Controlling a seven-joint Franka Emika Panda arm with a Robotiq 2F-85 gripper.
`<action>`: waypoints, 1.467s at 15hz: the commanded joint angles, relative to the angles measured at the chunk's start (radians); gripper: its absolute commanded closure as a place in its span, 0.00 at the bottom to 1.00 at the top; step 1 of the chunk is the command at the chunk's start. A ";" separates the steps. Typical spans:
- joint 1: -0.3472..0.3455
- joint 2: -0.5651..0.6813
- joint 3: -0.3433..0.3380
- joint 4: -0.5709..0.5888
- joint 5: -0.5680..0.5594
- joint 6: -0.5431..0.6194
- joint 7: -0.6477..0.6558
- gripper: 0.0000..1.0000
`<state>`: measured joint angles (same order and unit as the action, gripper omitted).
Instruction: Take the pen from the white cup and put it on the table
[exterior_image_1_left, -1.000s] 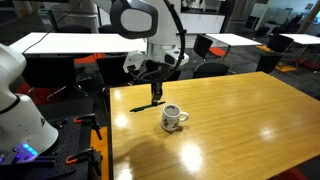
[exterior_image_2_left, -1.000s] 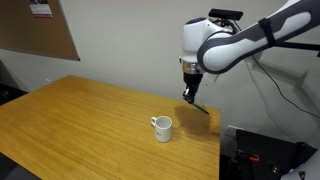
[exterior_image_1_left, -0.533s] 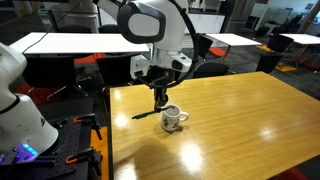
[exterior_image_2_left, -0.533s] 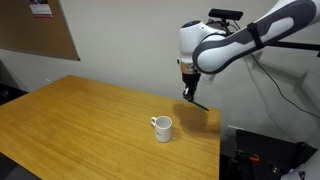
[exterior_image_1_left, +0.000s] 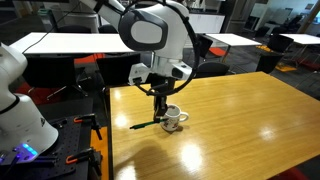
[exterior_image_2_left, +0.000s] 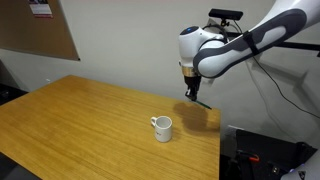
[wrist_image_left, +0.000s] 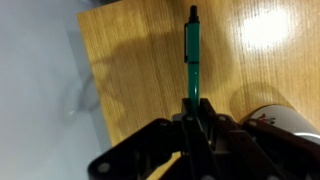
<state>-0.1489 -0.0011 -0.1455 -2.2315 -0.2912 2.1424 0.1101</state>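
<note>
One claw (exterior_image_1_left: 160, 113) hangs well above the near left part of the table (exterior_image_1_left: 245, 115) in an exterior view, clenched on one end of the pen (exterior_image_1_left: 145, 124). The pen runs almost level from the claw out to the left, its free end a little lower but well above the wood. It does not touch the wood. The cup (exterior_image_1_left: 173, 118) stands upright just right of the claw with its handle to the right, and the pen is wholly outside it. White-topped tables (exterior_image_1_left: 60, 42) stand far behind.

In an exterior view with a bare wall behind, the claw (exterior_image_2_left: 194, 96) points down over the far right part of the table (exterior_image_2_left: 80, 115). The cup (exterior_image_2_left: 162, 127) stands nearer and to the left, apart from the claw, with its handle to the left. The pen shows here as a thin green stick, held in the claw and running out to the right. A cork board (exterior_image_2_left: 45, 30) hangs on the wall at the upper left.

In the wrist view the claw (wrist_image_left: 191, 108) comes in from the bottom, its jaws pressed against the lower end of the pen (wrist_image_left: 191, 55). The pen is dark green with a black tip and sticks straight up the picture over the table (wrist_image_left: 130, 60). The cup (wrist_image_left: 285, 120) shows at the lower right, beside the claw and clear of the pen.
</note>
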 joint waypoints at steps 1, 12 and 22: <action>-0.016 -0.019 -0.019 -0.024 -0.063 0.028 0.095 0.97; -0.055 0.049 -0.062 -0.052 0.016 0.154 0.075 0.97; -0.067 0.130 -0.097 -0.023 -0.005 0.149 0.125 0.97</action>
<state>-0.2132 0.0998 -0.2313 -2.2782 -0.2929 2.2812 0.2048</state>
